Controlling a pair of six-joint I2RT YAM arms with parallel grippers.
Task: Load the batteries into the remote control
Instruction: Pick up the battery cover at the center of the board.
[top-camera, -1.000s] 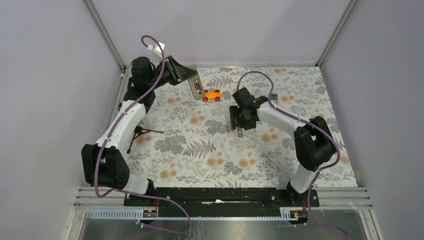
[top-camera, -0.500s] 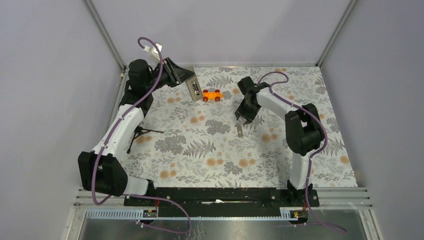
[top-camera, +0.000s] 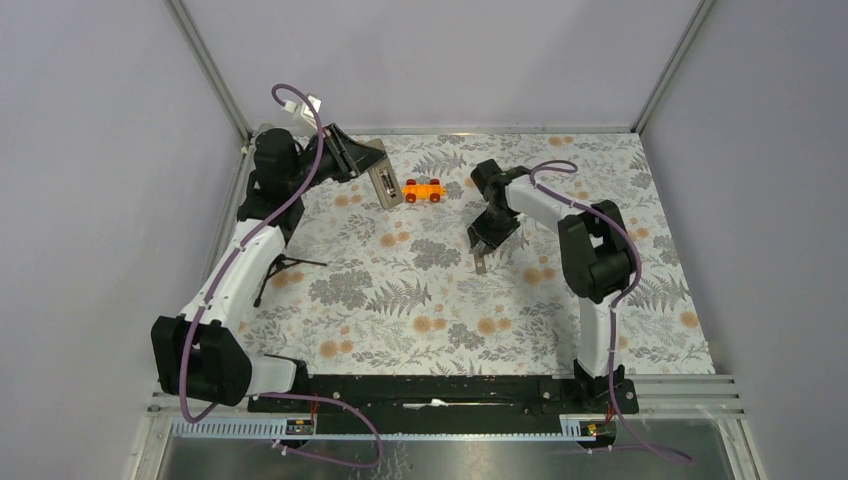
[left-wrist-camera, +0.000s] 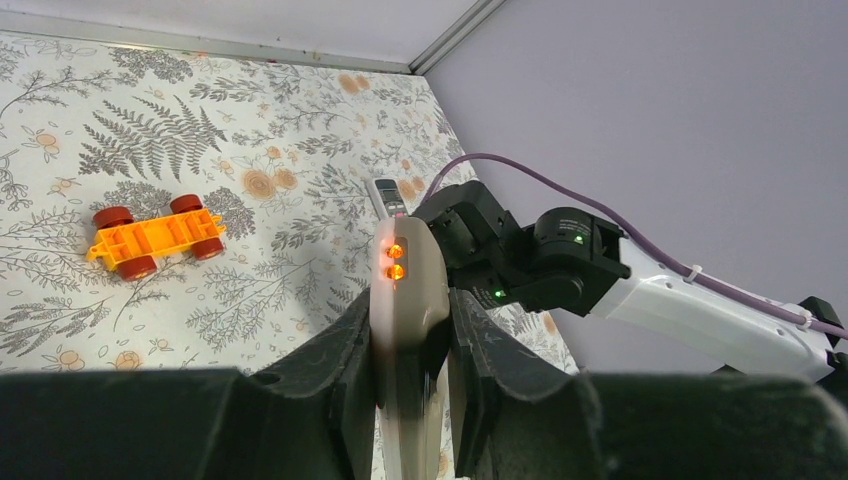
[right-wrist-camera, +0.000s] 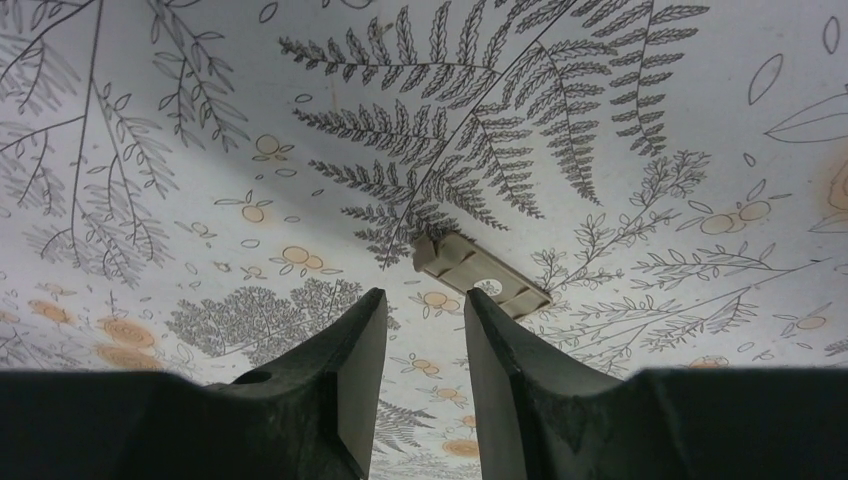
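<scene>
The left gripper (left-wrist-camera: 410, 335) is clamping the slim, grey-brown-backed remote control (left-wrist-camera: 405, 290) just left of the orange toy car chassis with red wheels (left-wrist-camera: 155, 238). It is probably tilting the open end up so the two tiny batteries (left-wrist-camera: 396, 271), red ends showing, are not slipping out. Right of the car, the right gripper (right-wrist-camera: 422, 310) is hovering with narrow, empty fingers above a small beige plastic battery cover (right-wrist-camera: 480, 275), seemingly lining up to pick it.

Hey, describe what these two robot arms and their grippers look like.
The left arm and right arm have white links with bulky black joints and a purple cable looping alongside. The left gripper and right gripper are matte black with two blunt wedge-shaped fingers.
</scene>
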